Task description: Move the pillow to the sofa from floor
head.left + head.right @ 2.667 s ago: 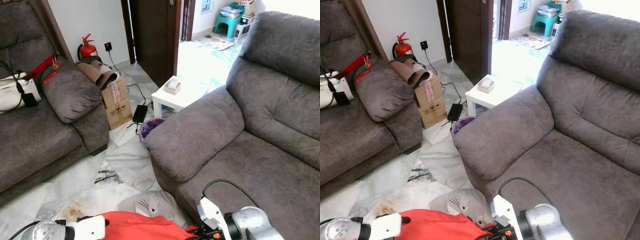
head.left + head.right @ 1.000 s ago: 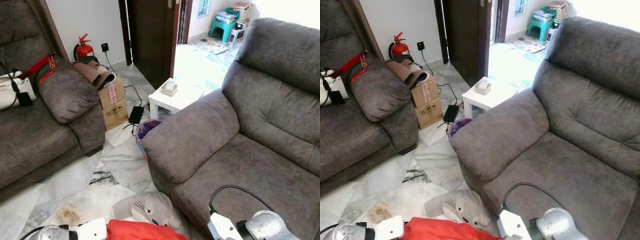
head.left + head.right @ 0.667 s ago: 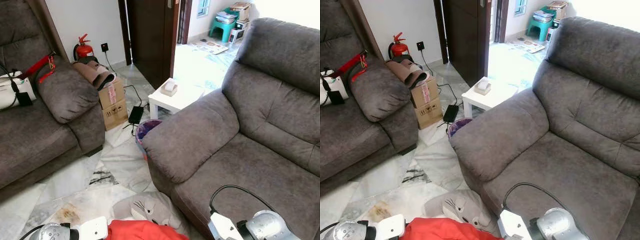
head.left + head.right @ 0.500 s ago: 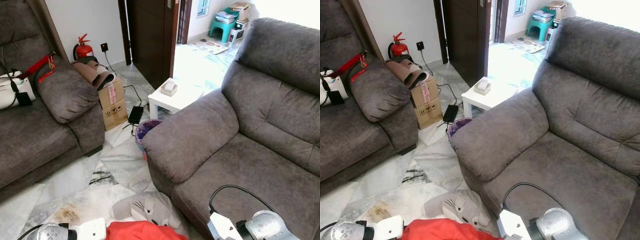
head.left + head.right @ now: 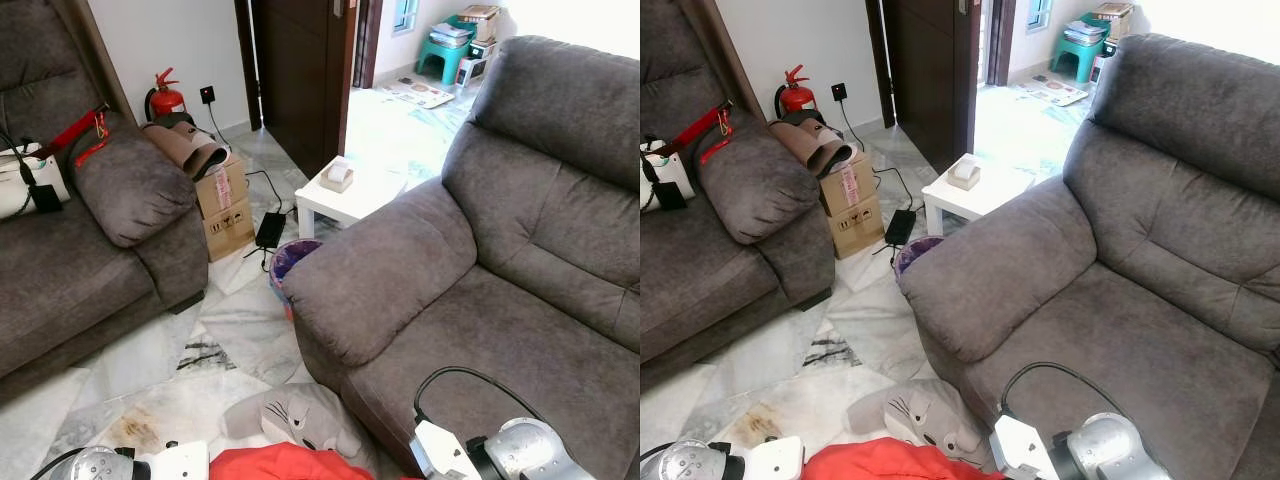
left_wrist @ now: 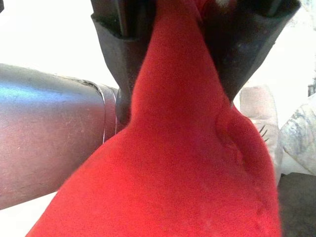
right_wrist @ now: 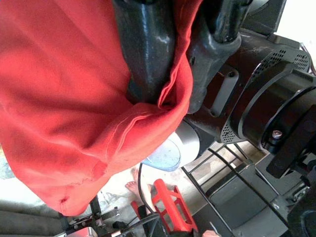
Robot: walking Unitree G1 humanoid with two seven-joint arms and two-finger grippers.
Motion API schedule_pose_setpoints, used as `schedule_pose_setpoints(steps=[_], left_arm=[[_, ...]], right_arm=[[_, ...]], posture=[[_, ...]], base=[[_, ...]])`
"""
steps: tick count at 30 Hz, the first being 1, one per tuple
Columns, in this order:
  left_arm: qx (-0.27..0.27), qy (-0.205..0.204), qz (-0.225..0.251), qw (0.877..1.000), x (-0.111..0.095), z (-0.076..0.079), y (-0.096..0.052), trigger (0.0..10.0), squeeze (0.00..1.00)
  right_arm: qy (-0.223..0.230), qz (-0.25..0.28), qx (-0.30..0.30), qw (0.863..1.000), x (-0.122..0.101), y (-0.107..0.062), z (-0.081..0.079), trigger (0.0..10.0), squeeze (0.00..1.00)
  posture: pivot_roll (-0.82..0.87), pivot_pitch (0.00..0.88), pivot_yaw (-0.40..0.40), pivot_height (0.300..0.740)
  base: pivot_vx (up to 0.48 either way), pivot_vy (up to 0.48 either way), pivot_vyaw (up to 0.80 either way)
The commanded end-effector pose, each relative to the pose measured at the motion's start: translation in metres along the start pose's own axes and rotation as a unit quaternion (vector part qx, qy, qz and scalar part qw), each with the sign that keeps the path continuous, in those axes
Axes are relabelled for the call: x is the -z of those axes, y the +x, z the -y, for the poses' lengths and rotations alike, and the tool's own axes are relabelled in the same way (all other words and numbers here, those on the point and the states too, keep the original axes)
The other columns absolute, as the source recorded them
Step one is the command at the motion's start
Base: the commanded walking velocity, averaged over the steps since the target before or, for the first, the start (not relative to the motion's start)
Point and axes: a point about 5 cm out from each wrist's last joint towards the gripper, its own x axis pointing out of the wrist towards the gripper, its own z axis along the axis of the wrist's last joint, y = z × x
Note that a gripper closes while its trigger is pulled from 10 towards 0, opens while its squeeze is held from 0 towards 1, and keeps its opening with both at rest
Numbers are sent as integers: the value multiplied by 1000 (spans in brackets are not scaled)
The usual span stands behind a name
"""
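Note:
A red pillow (image 5: pixel 285 463) hangs at the bottom edge of the eye views, between my left arm (image 5: pixel 100 465) and my right arm (image 5: pixel 515 455). In the left wrist view my left gripper (image 6: pixel 177 34) is shut on the red fabric, which bunches between its black fingers (image 6: pixel 121 49). My right gripper (image 7: pixel 182 57) is likewise shut on a fold of the pillow (image 7: pixel 74 98). The big grey sofa (image 5: pixel 520 320) stands just ahead to my right, its seat bare. The pillow is off the marble floor (image 5: pixel 190 385).
A grey cat-shaped plush (image 5: pixel 295 418) lies on the floor against the sofa's front. Further off stand a purple bin (image 5: pixel 295 258), a white side table (image 5: pixel 350 190) and a cardboard box (image 5: pixel 225 200). A second grey sofa (image 5: pixel 80 270) is at the left.
The camera has shifted, so more of the grey plush and the sofa seat shows. Less of the red pillow is in the eye views; both grippers still hold it.

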Motion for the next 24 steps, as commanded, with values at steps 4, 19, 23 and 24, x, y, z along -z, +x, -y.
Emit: schedule_pose_setpoints(steps=[4, 19, 23, 24], left_arm=[[-1, 11, -2, 1000, 1, -1, -3, 0, 0], [-14, 6, 14, 1000, -8, -9, 0, 0, 0], [-63, -29, 26, 997, -10, -13, 7, 0, 0], [-92, -36, 24, 995, -11, -18, 8, 0, 0]], right_arm=[[-31, 18, -14, 999, -10, 8, 2, 10000, 0], [-43, 14, 4, 999, -7, 16, 9, 10000, 0], [-58, 7, 74, 996, -2, 21, 22, 10000, 0], [-61, -1, 96, 994, 0, 22, 27, 10000, 0]], posture=[[61, 92, 4, 740], [67, 59, 15, 740], [73, 42, 26, 740], [73, 39, 26, 740]], base=[[0, 0, 0], [0, 0, 0], [0, 0, 0], [0, 0, 0]])
